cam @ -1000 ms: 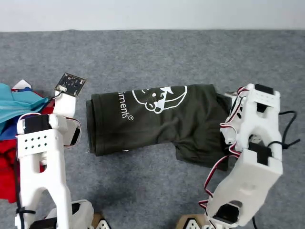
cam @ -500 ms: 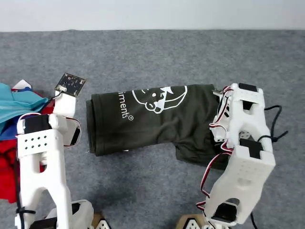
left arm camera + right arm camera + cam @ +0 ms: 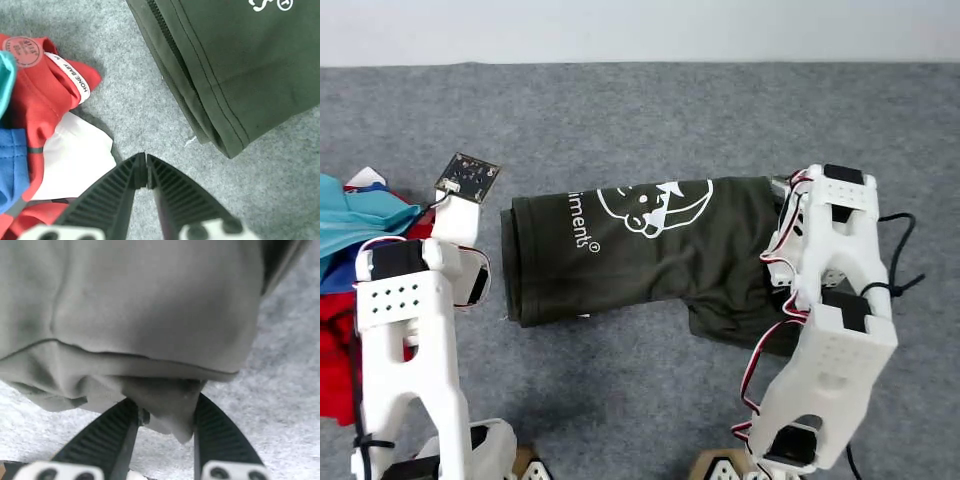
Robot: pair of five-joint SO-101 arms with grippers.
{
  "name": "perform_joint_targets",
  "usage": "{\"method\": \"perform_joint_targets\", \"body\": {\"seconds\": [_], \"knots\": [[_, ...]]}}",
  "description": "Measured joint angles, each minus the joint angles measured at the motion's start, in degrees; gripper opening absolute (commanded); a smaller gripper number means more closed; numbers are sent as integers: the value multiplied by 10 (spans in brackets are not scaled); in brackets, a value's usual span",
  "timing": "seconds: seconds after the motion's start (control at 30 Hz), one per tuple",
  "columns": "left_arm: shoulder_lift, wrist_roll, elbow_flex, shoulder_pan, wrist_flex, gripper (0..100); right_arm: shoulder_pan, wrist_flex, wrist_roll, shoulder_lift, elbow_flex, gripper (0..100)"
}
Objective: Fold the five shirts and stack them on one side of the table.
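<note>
Shirt pile [image 3: 350, 250]: teal, blue, red and white garments are heaped at the left edge of the grey table [image 3: 650, 120].
Left gripper [image 3: 146, 172]: clenched, nothing held; positioned between the pile and the dark green shirt [image 3: 640, 260].
Dark green shirt: laid mid-table, partly folded, white print upward.
Right gripper [image 3: 165, 415]: a bunched fold at the shirt's right end is between the open jaws.
</note>
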Motion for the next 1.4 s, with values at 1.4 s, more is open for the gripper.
{"method": "perform_joint_targets", "body": {"seconds": [1.4], "knots": [[0, 0, 0, 0, 0, 6, 44, 67, -45, -87, 93, 206]]}}
